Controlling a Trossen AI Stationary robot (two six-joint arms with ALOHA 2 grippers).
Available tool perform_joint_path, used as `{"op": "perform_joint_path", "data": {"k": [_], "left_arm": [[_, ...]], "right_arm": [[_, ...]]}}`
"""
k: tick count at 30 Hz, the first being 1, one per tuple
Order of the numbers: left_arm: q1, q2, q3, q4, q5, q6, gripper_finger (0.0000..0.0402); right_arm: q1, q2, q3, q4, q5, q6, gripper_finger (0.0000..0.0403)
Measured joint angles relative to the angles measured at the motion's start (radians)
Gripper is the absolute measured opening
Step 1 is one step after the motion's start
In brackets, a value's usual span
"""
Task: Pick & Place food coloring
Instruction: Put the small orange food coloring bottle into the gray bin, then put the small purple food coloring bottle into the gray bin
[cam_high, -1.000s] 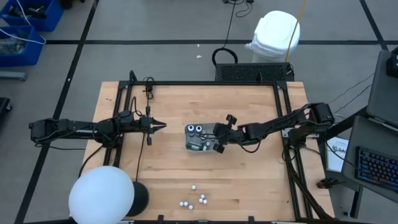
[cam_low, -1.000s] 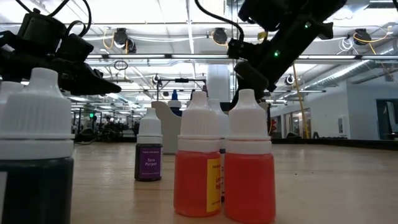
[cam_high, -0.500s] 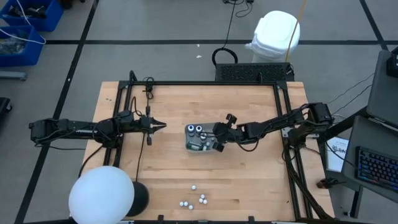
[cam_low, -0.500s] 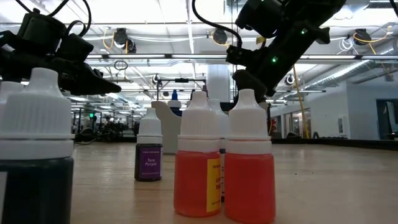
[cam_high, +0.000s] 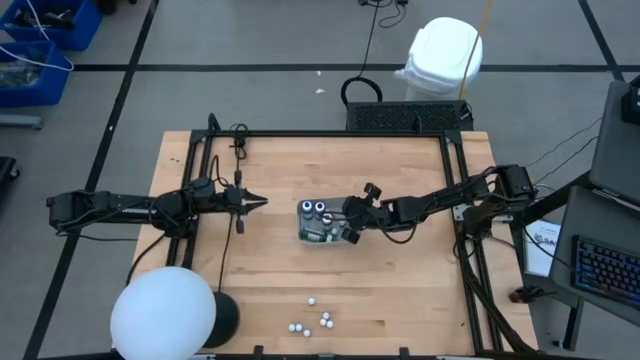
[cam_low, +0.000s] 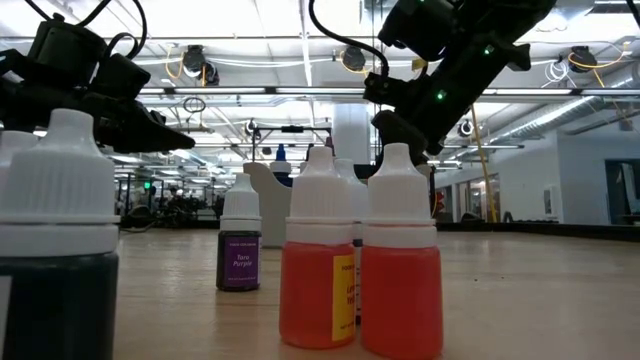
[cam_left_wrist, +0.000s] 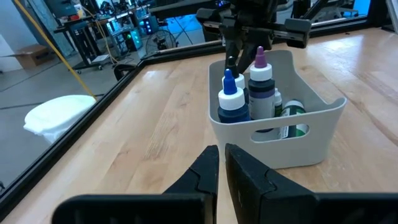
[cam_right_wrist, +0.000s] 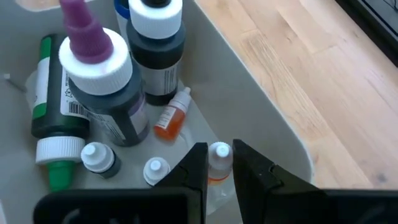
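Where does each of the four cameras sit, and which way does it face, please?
High view: overhead, straight down on the table; both arms show, right gripper at the tray.
Low view: table height, level past loose food coloring bottles; arms above.
Left wrist view: past the shut left gripper at the tray.
Right wrist view: down into the tray.
Both wrist views share the purple-tipped bottle.

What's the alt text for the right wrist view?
The right gripper hangs inside a grey bin, its fingers closed around a small white-capped orange bottle. Beside it stand a purple-tipped bottle and a white-capped dark bottle; smaller bottles lie around.
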Motion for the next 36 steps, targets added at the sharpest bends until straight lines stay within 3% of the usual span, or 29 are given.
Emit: {"op": "perform_joint_path", "data": {"k": [22, 31, 36], "left_arm": [[0.000, 0.000, 0.000, 0.000, 0.000, 0.000, 0.0035], [0.000, 0.000, 0.000, -0.001, 0.000, 0.000, 0.0035], [0.000, 0.000, 0.000, -0.001, 0.000, 0.000, 0.0035]], "right_arm": [[-0.033, 0.000, 0.001, 0.000, -0.001, 0.016, 0.0045], [-0.033, 0.000, 0.001, -0.001, -0.001, 0.043, 0.0090], [-0.033, 0.000, 0.002, -0.007, -0.001, 0.039, 0.0096]]}}
